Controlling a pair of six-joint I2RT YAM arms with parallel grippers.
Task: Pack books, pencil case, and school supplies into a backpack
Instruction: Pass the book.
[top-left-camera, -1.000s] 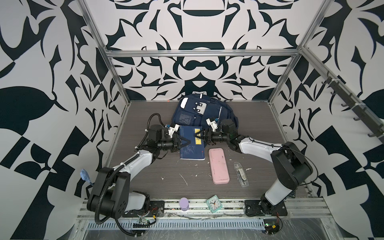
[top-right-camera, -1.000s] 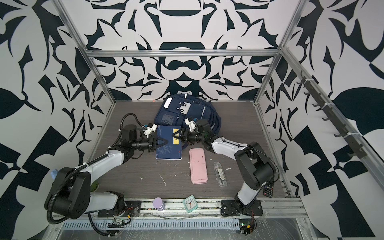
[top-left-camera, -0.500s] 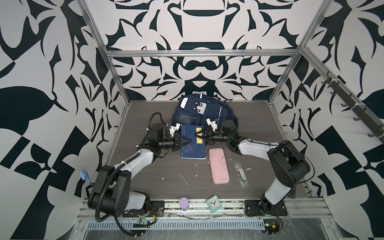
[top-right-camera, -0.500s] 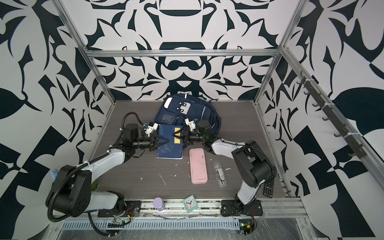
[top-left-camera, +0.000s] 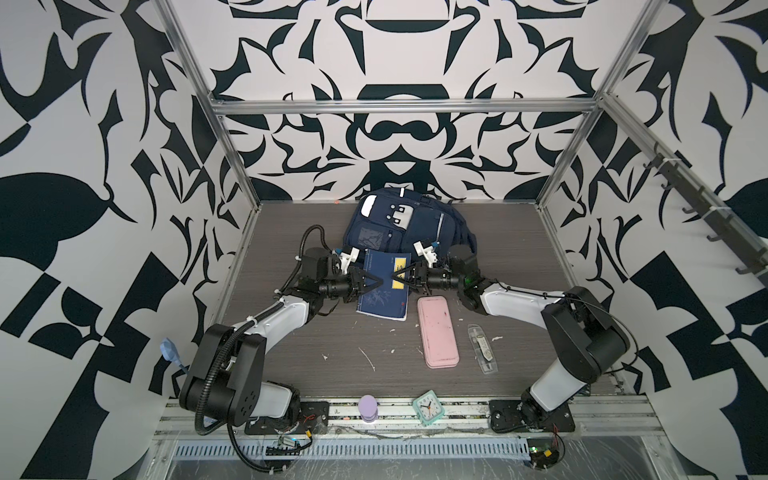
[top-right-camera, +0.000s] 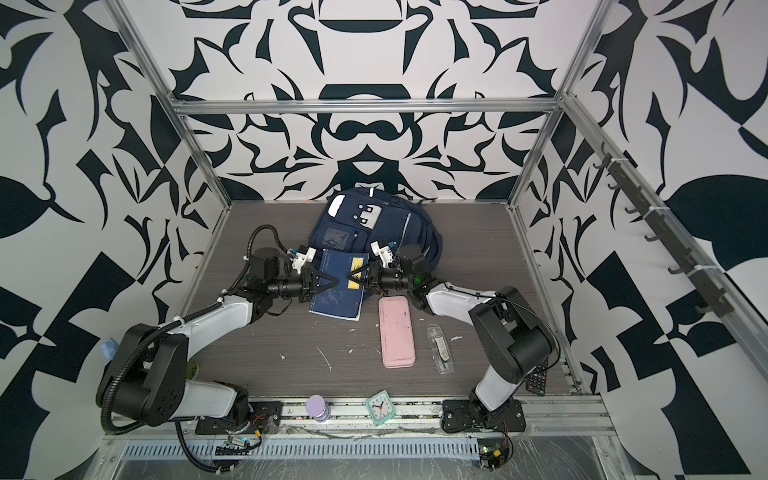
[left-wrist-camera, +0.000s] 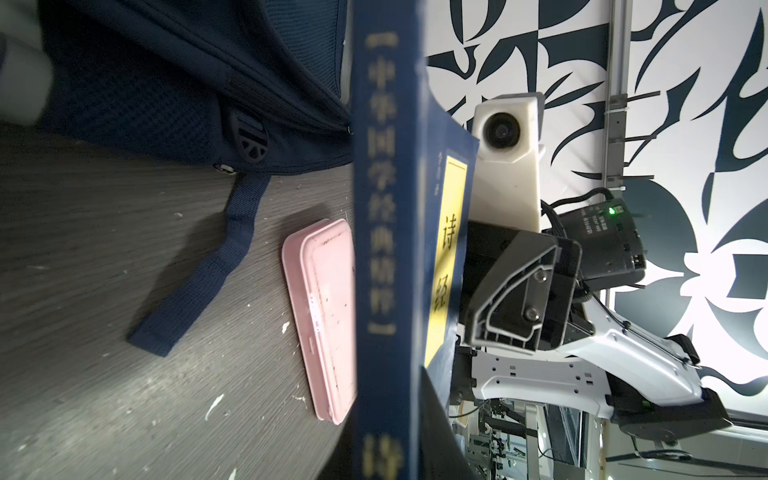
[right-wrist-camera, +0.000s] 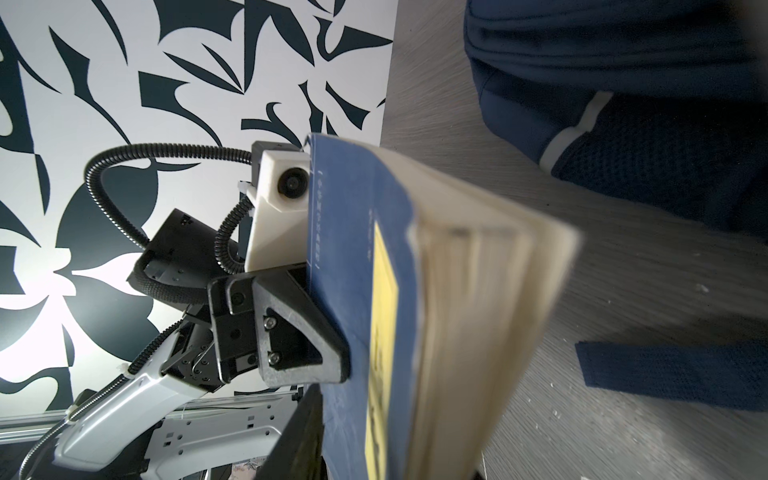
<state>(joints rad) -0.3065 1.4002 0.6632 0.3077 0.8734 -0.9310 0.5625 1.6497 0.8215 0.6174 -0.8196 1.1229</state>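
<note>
The books (top-left-camera: 384, 303) look light but floppy; the left tool (top-left-camera: 376, 283) pinches their stiff spine, and the right tool (top-left-camera: 397, 277) pinches the opposite edge.

Bare tabletop (top-left-camera: 324, 374) on the near side of the books (top-left-camera: 382, 295) — backpack (top-left-camera: 419, 224) close behind, pencil case (top-left-camera: 437, 332) just beside.

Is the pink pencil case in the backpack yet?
No, in both top views the pencil case lies flat on the table, outside the backpack.
</note>
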